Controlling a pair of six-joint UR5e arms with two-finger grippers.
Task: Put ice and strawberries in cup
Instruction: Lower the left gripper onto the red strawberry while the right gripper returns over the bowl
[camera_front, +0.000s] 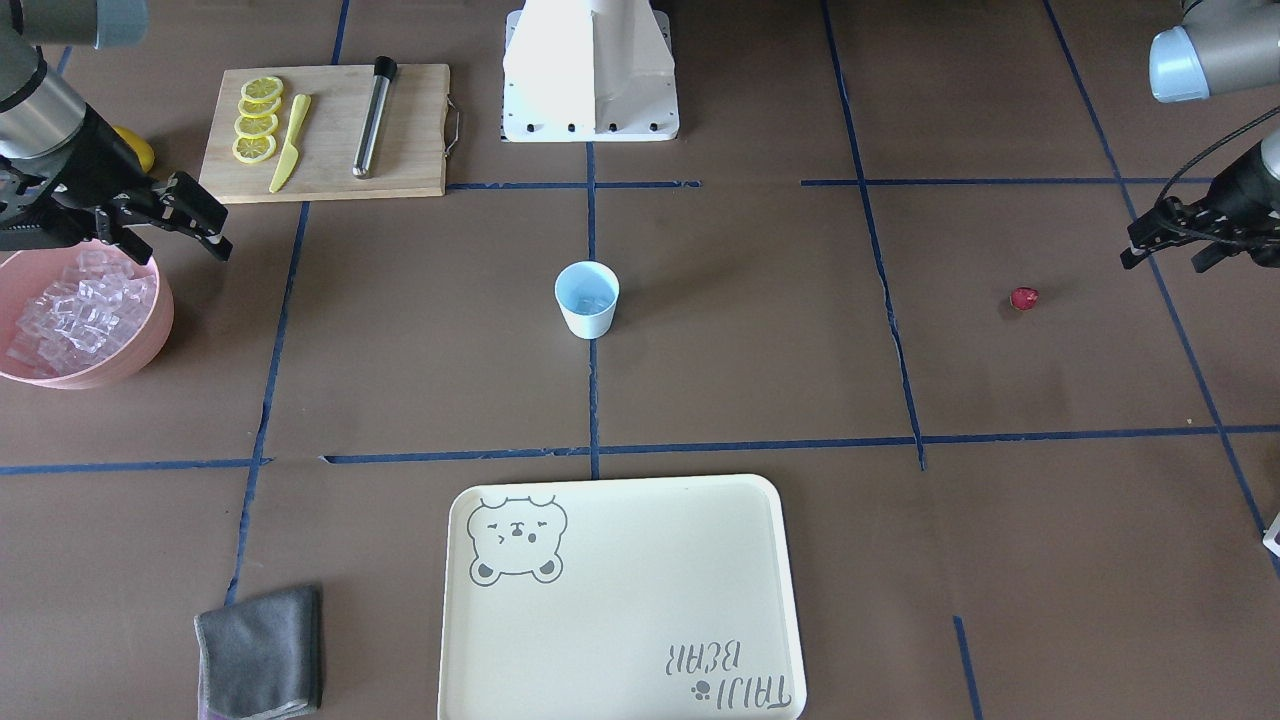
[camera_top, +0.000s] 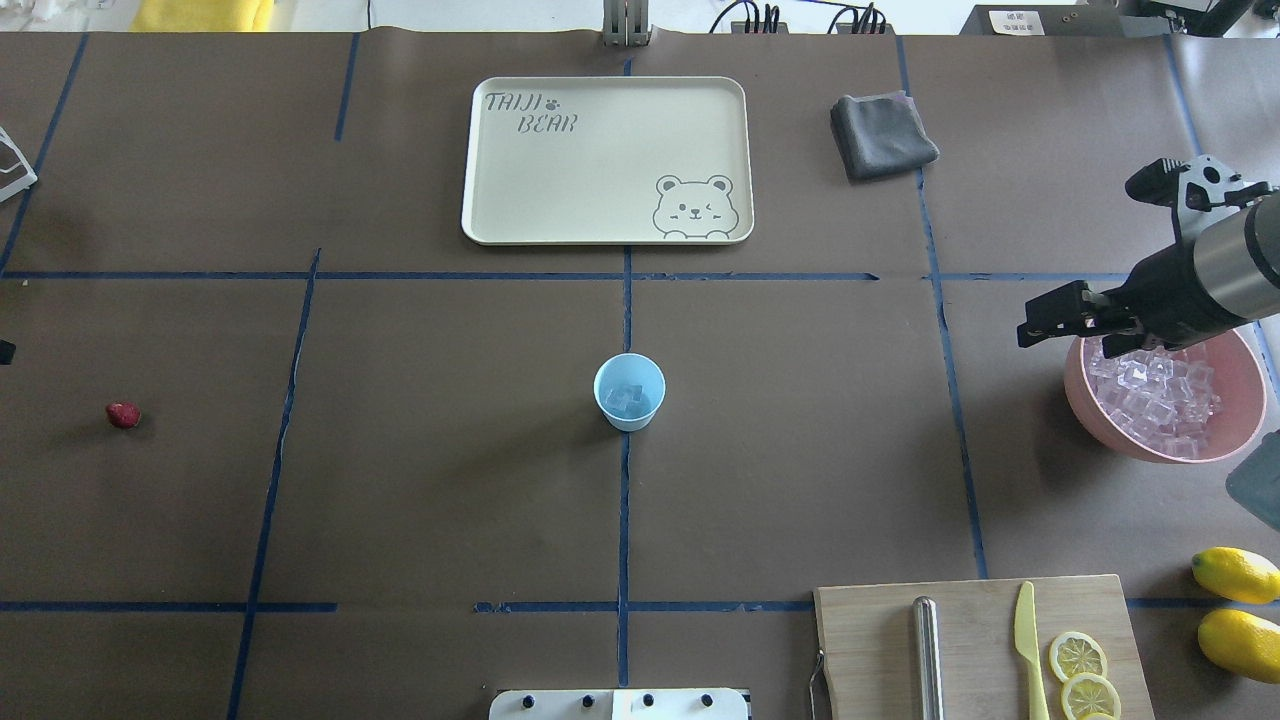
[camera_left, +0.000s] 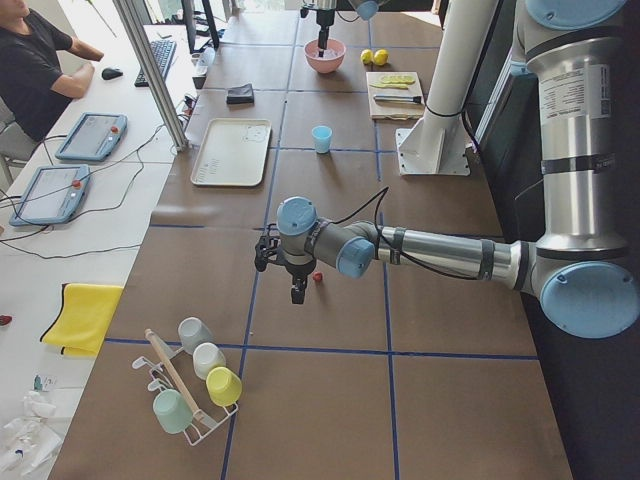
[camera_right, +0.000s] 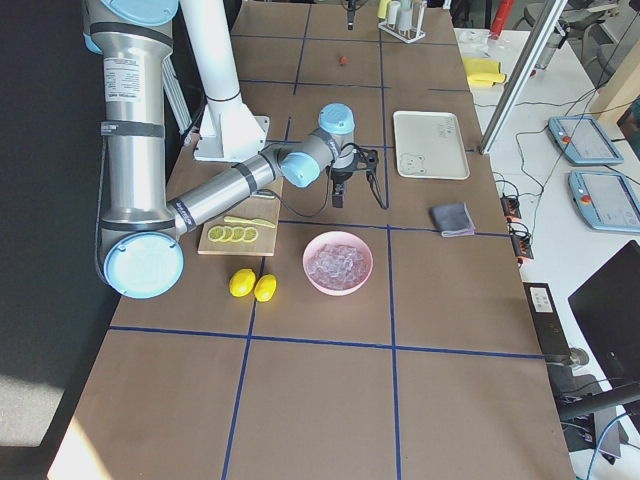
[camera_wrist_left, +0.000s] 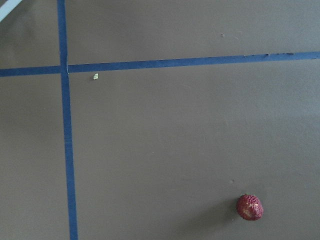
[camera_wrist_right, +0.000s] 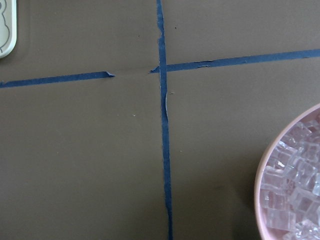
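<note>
Both claws released: right gripper (camera_front: 185, 240) by the bowl (camera_front: 160, 305) of ice (camera_front: 75, 310), left gripper (camera_front: 1165, 258) near the strawberry (camera_front: 1024, 298) lying well apart from the cup (camera_front: 587, 298); I fear an off-centre pinch rolls or crushes it.

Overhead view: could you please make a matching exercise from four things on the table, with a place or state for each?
1 cup
2 strawberry
3 pink bowl
4 grey cloth

A heaped with ice
B folded beside the tray
C at the centre, a few cubes inside
D lies alone at the robot's left

Pairs: 1-C, 2-D, 3-A, 4-B
</note>
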